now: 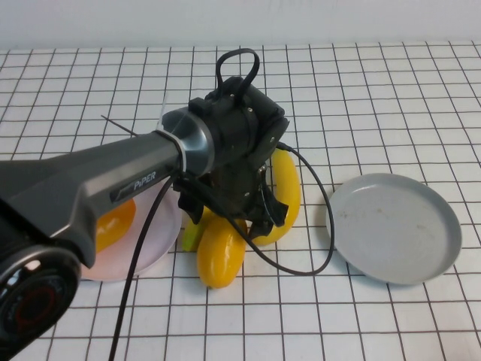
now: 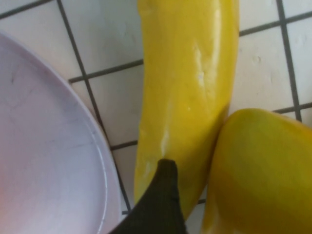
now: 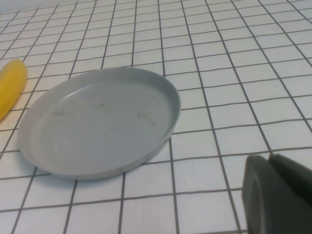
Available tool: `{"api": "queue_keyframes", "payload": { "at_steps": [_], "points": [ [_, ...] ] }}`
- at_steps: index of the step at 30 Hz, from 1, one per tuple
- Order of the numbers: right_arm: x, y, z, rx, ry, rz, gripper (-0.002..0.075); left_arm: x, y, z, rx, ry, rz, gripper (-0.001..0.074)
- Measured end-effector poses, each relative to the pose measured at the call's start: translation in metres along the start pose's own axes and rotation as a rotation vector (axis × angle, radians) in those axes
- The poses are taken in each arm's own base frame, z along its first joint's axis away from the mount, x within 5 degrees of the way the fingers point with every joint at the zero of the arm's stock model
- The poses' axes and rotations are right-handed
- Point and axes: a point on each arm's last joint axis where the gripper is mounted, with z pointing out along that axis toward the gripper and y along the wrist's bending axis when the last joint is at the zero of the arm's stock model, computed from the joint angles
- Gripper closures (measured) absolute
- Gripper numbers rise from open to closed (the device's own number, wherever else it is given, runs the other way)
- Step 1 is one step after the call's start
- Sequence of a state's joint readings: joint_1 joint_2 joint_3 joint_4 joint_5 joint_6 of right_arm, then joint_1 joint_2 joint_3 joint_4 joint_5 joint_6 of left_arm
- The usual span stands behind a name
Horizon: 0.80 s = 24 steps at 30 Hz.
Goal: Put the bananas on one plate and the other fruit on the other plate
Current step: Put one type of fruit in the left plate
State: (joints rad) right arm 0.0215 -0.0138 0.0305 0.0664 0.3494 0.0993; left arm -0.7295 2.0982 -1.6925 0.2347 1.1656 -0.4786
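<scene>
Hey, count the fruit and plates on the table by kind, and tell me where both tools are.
Bananas: 2
Mango-like fruits: 2
Plates: 2, pink plate, grey plate
Total: 6
Left tool hovers over the middle fruit; right tool is back from the grey plate.

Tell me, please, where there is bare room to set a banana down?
The grey plate lies bare, with open grid right of it; the right hand sits back from its rim. It is crowded between the plates: left hand over bananas and mango, beside the pink plate.
</scene>
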Motion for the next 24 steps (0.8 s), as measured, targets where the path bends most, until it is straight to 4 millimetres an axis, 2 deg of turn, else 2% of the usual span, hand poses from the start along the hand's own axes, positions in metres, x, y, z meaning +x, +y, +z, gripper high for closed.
{"api": "queue_keyframes", "payload": {
  "at_steps": [8, 10, 14, 20, 24],
  "points": [
    [0.0, 0.0, 0.0, 0.0, 0.0, 0.0, 0.0744, 0.0, 0.0, 0.0, 0.014, 0.006, 0.01, 0.0077],
    [0.0, 0.0, 0.0, 0.0, 0.0, 0.0, 0.0744, 0.0, -0.001, 0.0, 0.025, 0.009, 0.015, 0.0122],
    [0.0, 0.0, 0.0, 0.0, 0.0, 0.0, 0.0744, 0.001, -0.003, -0.002, 0.053, 0.017, 0.015, 0.0281],
    [0.0, 0.0, 0.0, 0.0, 0.0, 0.0, 0.0744, 0.001, -0.005, -0.005, 0.079, 0.016, 0.018, 0.0288],
    [0.0, 0.0, 0.0, 0.0, 0.0, 0.0, 0.0744, 0.0, 0.001, -0.023, 0.078, -0.033, 0.022, 0.0288]
  ]
}}
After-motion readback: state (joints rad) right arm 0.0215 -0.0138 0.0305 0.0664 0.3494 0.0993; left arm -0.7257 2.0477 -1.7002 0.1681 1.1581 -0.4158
